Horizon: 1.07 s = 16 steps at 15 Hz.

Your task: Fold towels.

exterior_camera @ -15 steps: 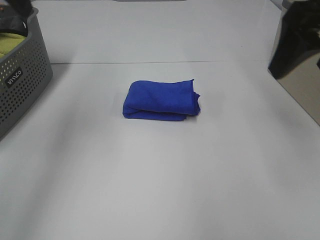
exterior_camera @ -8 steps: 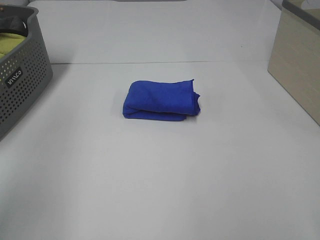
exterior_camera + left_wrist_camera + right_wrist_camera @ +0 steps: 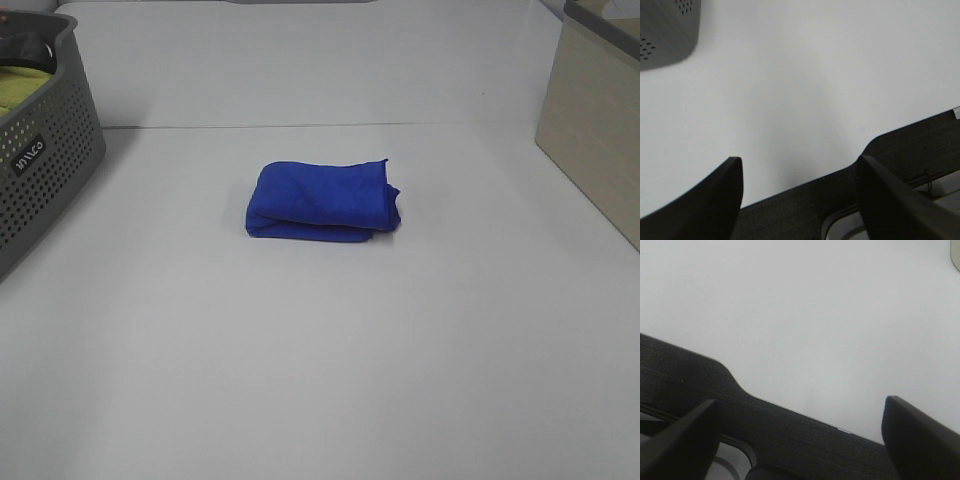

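The royal-blue towel (image 3: pixel 322 200) lies folded into a small thick bundle in the middle of the white table (image 3: pixel 320 360). Neither arm shows in the exterior high view. My left gripper (image 3: pixel 799 162) is open and empty over bare table near its dark edge. My right gripper (image 3: pixel 800 405) is open and empty, also over bare table by the dark edge. The towel shows in neither wrist view.
A grey perforated basket (image 3: pixel 40 160) with a yellow-green cloth (image 3: pixel 22 85) inside stands at the far left; its corner shows in the left wrist view (image 3: pixel 667 30). A beige box (image 3: pixel 600 130) stands at the far right.
A dark arm that was over the beige box at the right and one at the top left have withdrawn out of the exterior view. The towel has not moved.
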{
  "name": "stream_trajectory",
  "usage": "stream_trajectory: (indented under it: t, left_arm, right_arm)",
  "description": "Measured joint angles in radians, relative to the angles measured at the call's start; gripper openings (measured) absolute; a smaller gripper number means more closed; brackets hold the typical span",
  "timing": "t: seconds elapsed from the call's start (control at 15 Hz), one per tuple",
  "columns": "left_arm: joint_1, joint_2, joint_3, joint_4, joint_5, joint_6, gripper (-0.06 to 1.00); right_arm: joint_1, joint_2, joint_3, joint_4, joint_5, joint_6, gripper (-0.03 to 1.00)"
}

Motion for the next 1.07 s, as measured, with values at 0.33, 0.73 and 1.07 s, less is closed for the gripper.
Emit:
stream_trajectory:
  t: [0.33,0.73,1.07]
  left_arm:
    - [0.000,-0.044,0.034,-0.072,-0.003,0.051,0.62]
    - [0.000,-0.044,0.035,-0.063,-0.005,0.054,0.62]
    - [0.053,-0.138,0.035,-0.060,-0.010,0.055,0.62]
  right_arm:
    - [0.000,-0.005,0.001,0.008,-0.018,0.000,0.84]
    - [0.000,-0.005,0.001,0.008,-0.018,0.000,0.84]
    - [-0.163,-0.050,0.001,0.015,-0.019,0.000,0.84]
